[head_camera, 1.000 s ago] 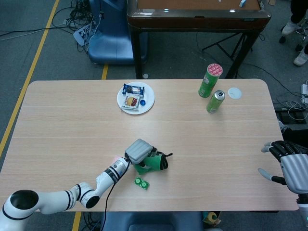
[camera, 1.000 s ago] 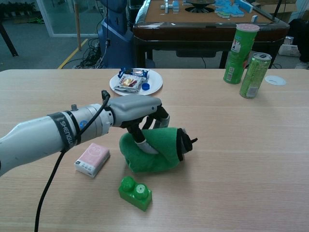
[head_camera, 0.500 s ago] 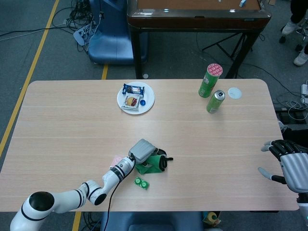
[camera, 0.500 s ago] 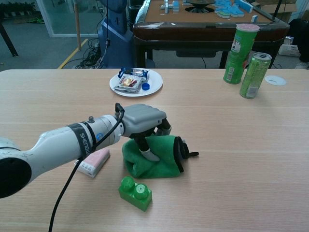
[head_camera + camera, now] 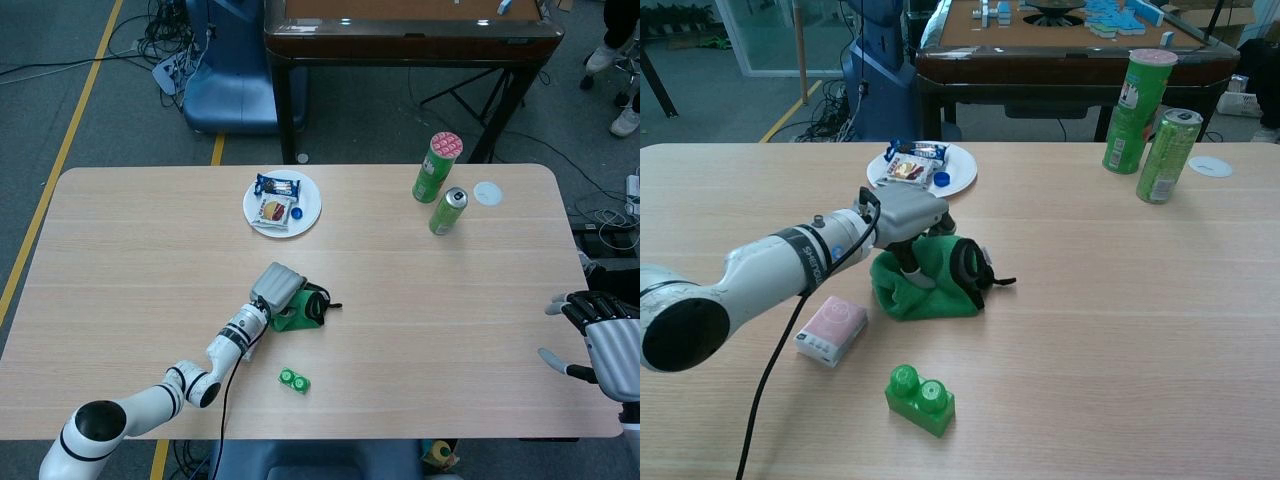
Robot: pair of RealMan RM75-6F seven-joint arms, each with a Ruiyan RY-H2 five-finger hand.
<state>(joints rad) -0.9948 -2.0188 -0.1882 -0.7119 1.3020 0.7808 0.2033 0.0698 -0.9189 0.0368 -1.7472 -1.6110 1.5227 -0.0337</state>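
My L hand (image 5: 908, 215) grips green cloth (image 5: 930, 280), fingers curled into it; cloth just beyond green brick (image 5: 920, 398); pink pack (image 5: 832, 330) left of brick; R hand (image 5: 600, 345) idle, fingers spread, holding nothing, well right of brick.

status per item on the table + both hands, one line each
left hand: grips the green cloth
green cloth: bunched, flat on table
right hand: holds nothing, fingers apart, at table edge
green brick: lying free
pink packet: lying flat
plate: holds snack packets
tall can: upright, lid on
soda can: upright
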